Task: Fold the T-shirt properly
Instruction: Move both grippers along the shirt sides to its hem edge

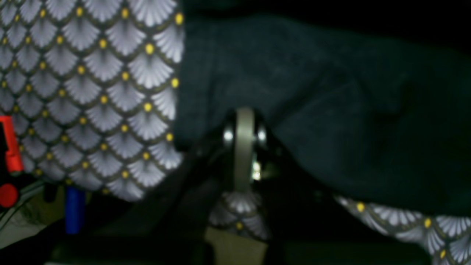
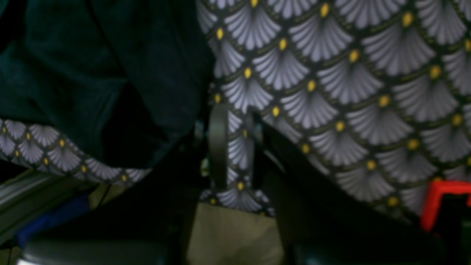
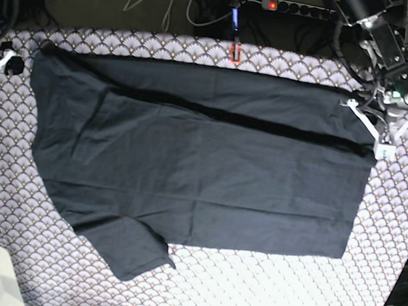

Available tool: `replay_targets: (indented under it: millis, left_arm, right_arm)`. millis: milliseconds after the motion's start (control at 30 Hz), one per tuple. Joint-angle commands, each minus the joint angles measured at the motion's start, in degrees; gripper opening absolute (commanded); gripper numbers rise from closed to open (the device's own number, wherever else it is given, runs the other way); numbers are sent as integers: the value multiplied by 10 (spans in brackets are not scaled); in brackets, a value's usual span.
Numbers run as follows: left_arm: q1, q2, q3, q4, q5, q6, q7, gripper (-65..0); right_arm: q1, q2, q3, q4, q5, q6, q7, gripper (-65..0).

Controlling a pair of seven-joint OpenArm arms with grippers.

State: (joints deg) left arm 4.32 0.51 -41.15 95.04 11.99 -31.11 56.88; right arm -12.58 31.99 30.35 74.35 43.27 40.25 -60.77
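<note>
Although the T-shirt (image 3: 194, 174) lay spread over most of the scallop-patterned tablecloth (image 3: 262, 291), only a first fold looked done: a long band along the far edge had been turned over onto the body, leaving a dark crease running nearly the whole length of the garment. One sleeve (image 3: 131, 251) stuck out unfolded toward the near edge, and the near half of the body lay flat in a single spread — so the sleeve, the near long fold and the crosswise folds all seemed left to do. The left gripper (image 3: 380, 146) sat at the garment's corner by the cloth's right edge; in the left wrist view its jaws stood together with dark fabric bunched right around them, so it appeared clamped on the T-shirt's edge, though the blur left the pinch itself unclear. The right gripper (image 3: 1, 66) was at the opposite end, just off the shirt near the left edge of the cloth; in its own view the jaws stood partly apart over bare tablecloth, holding nothing, with the T-shirt's edge just beside them.
</note>
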Motion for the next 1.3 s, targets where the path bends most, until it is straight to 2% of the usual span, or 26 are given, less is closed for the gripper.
replay_targets:
  millis: [0, 133, 333, 400, 467, 633, 733, 900, 967, 1033, 1267]
  left_arm:
    - [-6, -6, 0, 12, -2, 2, -8, -650]
    - [-9, -6, 0, 12, -2, 2, -8, -650]
    - [-37, -13, 1, 16, 3, 2, -5, -650]
    - [-56, -16, 1, 14, 4, 2, -4, -650]
    - [-73, -31, 5, 8, 5, 3, -2, -650]
    - [-137, -39, 8, -17, 5, 7, -1, -646]
    - [-175, -53, 10, -47, 5, 7, -7, -532]
    - [-247, -57, 11, -112, 5, 7, -8, -358]
    - [-272, -57, 11, -155, 5, 7, -31, -310]
    - [-289, -57, 11, -194, 5, 7, -71, -290]
    - [-352, -72, 13, -344, 5, 9, -187, -290]
  right_arm:
    - [3, 15, 5, 5, 4, -2, 6, -535]
    - [22, 15, 1, 4, 3, -2, 3, -494]
    - [76, 24, -1, 4, 3, -2, 2, -347]
    - [112, 31, -24, 4, 3, -2, 2, -305]
    - [150, 38, -52, 4, 3, -2, 3, -292]
    - [255, 38, -116, -18, 3, -2, 5, -290]
    - [334, 36, -162, -102, 3, -2, 10, -290]
    - [449, 35, -277, -260, 3, -2, 92, -289]
    - [482, 35, -330, -317, 3, -2, 140, -289]
    - [505, 29, -376, -366, 3, -2, 191, -289]
    - [576, 15, -507, -502, 3, -2, 321, -289]
